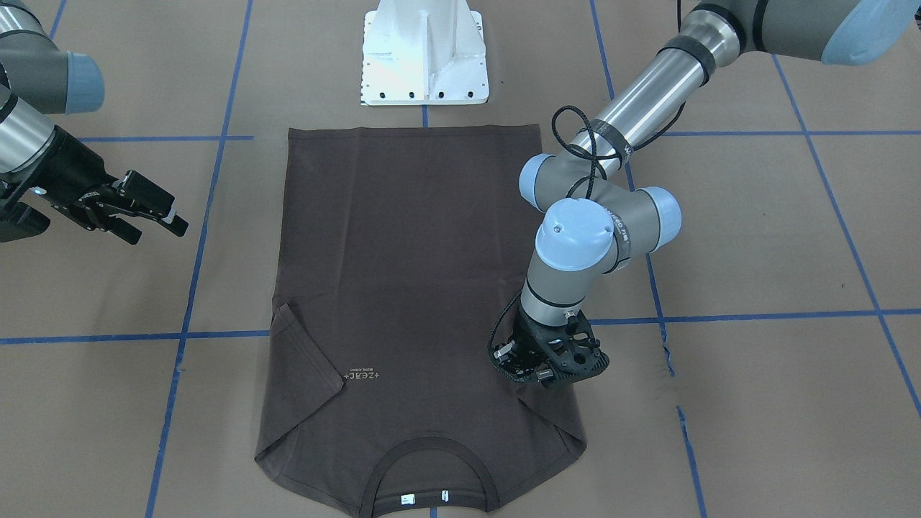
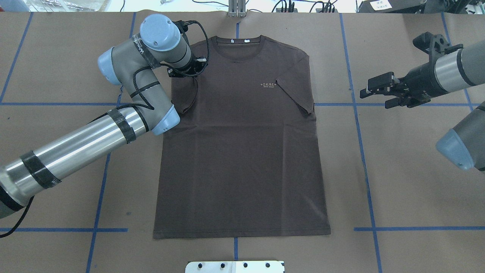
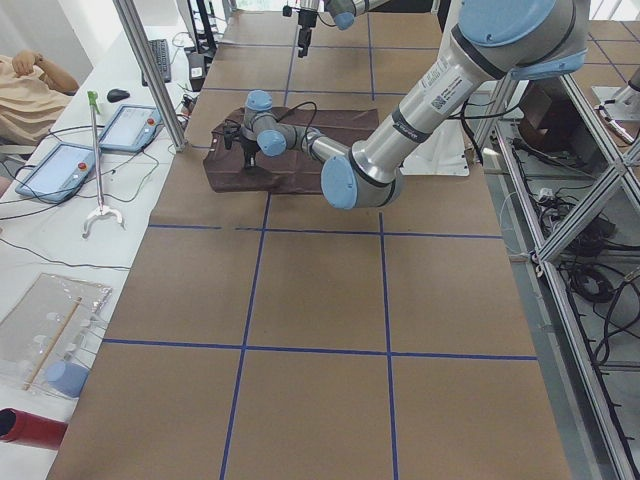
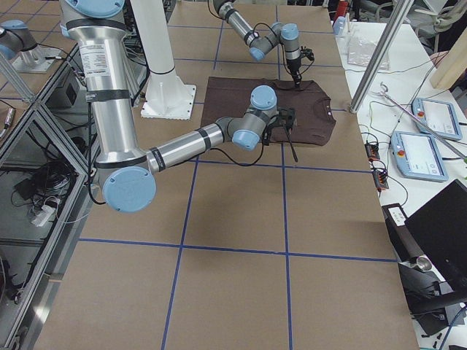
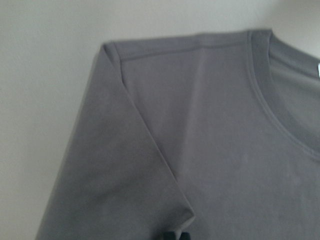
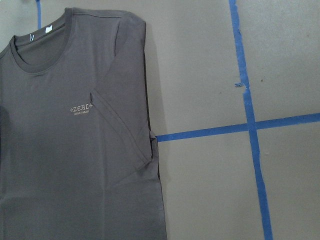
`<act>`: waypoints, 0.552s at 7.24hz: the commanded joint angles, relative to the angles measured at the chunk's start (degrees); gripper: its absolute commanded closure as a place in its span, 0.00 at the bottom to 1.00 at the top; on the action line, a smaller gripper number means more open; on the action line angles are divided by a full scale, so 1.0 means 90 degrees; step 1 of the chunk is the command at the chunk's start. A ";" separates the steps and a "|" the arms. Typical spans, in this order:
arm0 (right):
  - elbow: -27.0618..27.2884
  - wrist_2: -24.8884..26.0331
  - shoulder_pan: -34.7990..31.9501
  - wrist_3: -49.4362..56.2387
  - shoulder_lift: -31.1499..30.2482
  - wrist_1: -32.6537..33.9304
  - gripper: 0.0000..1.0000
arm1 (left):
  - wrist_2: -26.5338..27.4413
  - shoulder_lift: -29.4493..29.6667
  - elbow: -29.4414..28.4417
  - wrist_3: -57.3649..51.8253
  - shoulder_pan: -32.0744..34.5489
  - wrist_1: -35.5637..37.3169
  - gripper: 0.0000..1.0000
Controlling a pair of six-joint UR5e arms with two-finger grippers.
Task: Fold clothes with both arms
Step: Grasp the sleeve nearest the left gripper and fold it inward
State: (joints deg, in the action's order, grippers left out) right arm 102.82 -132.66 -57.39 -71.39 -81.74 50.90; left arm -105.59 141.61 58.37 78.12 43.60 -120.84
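- Base [image 2: 235,266]: white and bolted, nearest the robot, just off the middle of the shirt's hem.
- Shirt [image 2: 242,151]: dark brown, lying flat and face up on the bench [image 2: 409,170], with the hem towards the robot and the neck away. Blue tape lines [image 2: 363,151] run past both of its long sides.
- Right sleeve [image 2: 299,94]: folded inward onto the shirt's chest, its cuff corner touching the pale lettering [image 2: 268,84].
- Right tool [image 2: 375,96]: above bare bench, well off the shirt's right edge at sleeve height. Its fingers are spread and hold nothing.
- Left sleeve [image 2: 185,98]: also turned in over the shirt's body, leaving a slanting crease.
- Left tool [image 2: 187,70]: pointing down over the shirt's left shoulder, at the top of that crease. In the wrist view its fingertips [image 5: 170,236] sit close together at the sleeve's edge. I cannot tell whether cloth is pinched between them.
- Collar [image 2: 237,51]: ribbed and round, at the shirt's far end, with small white tags [image 2: 238,40] inside the back of the neck.
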 commanded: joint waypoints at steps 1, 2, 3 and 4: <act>0.0030 0.0148 0.0068 -0.0017 0.0019 -0.0001 0.00 | 0.0013 0.0017 0.0056 -0.0047 0.0009 -0.0079 0.32; 0.0127 0.0459 0.0407 -0.0356 0.0048 -0.0001 0.00 | -0.0171 -0.0186 0.0724 -0.0018 0.0009 -0.0050 0.30; 0.0409 0.1013 0.1029 -0.1171 -0.0048 0.0018 0.01 | -0.0501 -0.1039 0.1949 -0.0008 -0.0020 -0.0050 0.29; 0.0624 0.1357 0.1644 -0.1324 -0.0194 0.0183 0.02 | -0.0688 -0.1772 0.2986 -0.0018 -0.0040 -0.0098 0.27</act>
State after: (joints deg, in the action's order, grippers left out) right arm 106.10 -124.64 -48.78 -79.67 -82.28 51.40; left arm -109.45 133.05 74.36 77.97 43.45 -121.42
